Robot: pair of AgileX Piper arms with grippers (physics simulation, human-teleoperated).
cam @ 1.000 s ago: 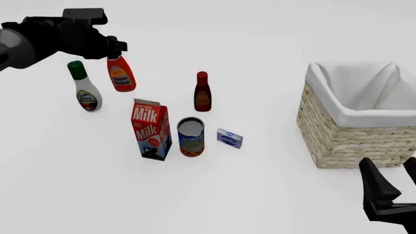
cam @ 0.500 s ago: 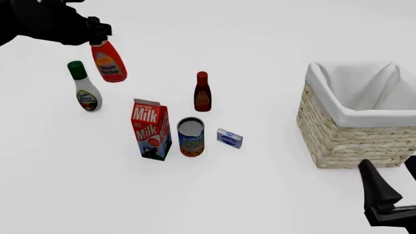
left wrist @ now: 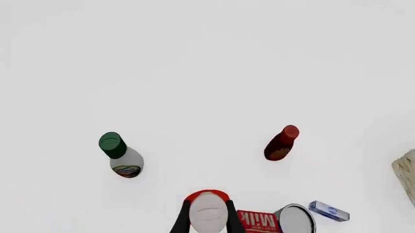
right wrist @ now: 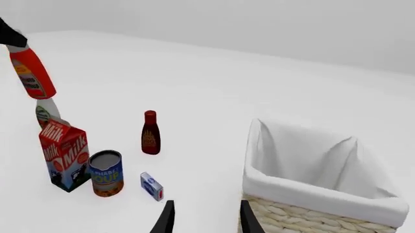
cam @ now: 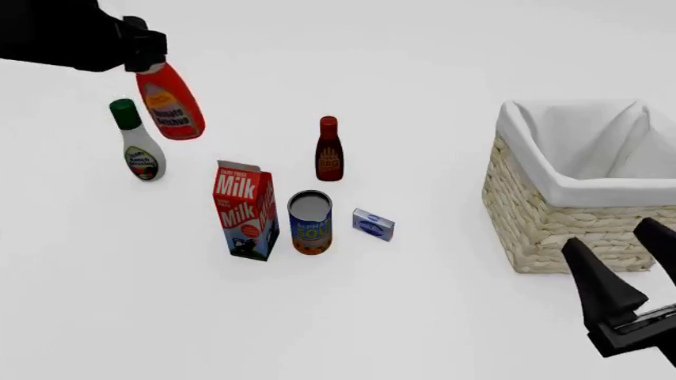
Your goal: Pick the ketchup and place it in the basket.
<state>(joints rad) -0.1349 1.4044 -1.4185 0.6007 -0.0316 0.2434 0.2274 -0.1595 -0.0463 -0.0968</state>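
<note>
Left gripper (cam: 148,54) clamped on the white cap end of the ketchup (cam: 169,101); bottle hangs clear of the table, far left in the front view, body tilted with its base swung rightward; in the left wrist view the two dark fingers (left wrist: 182,221) pinch either side of the cap, seen end-on

Right gripper (cam: 634,269) on the move at near right, just in front of the basket (cam: 549,229); its prongs stand apart with nothing between them

Risks, as judged: grip sits on the narrow cap only, so the long body can swing or slip out during the carry; a drop here would land among the standing items; the white bottle with green cap (cam: 138,150) stands just beside and below the ketchup, closest to a knock; the milk carton (cam: 246,210), soup can (cam: 309,222) and dark red-brown bottle (cam: 329,149) lie under any direct path rightward to the basket, well apart from the ketchup now, so a low carry could topple them; small blue box (cam: 373,225) lies flat near the can, less exposed; the basket rim stands high, so a tilted bottle might catch the folded white lining (right wrist: 311,189) on release; the right arm moving near the basket could get in the way of the left arm's reach

Containers: basket interior shows only white cloth, nothing inside as far as the right wrist view reveals; the deepest near corner is hidden; soup can top reads as a closed pale lid; milk carton shut
</note>
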